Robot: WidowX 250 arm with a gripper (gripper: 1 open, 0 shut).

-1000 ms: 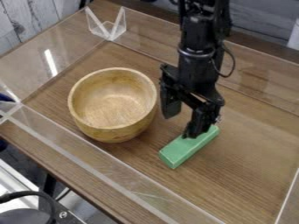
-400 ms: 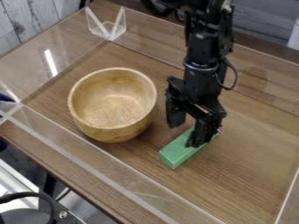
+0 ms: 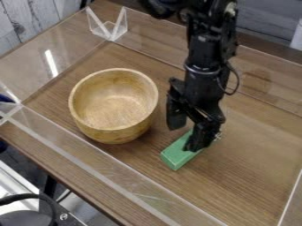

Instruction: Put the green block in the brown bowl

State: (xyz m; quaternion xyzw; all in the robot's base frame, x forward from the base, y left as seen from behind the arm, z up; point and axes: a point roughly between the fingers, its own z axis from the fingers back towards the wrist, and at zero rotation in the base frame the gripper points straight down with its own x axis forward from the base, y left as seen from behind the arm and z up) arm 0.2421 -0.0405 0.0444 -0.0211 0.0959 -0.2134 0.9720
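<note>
The brown bowl (image 3: 113,106) sits on the wooden table (image 3: 253,124), its hollow showing nothing inside. Everything else is placed from it. To the bowl's right and slightly nearer the camera lies the green block (image 3: 179,155), flat on the table, with its long axis running diagonally away from the camera. Only its near end shows clearly; the far end is covered by the arm's tool.

The black tool (image 3: 190,126) points almost straight down just right of the bowl, close to its rim but apart from it. Its fingers are spread wide, one toward the bowl and one over the far part of the block. The right-hand finger reaches down to the block; whether it actually touches cannot be told.

Clear plastic walls (image 3: 71,154) fence the table surface around the bowl, one running along the near-left side. Well behind the bowl, near the far edge, stands a small clear plastic corner piece (image 3: 109,26). Nothing lies between block and bowl.
</note>
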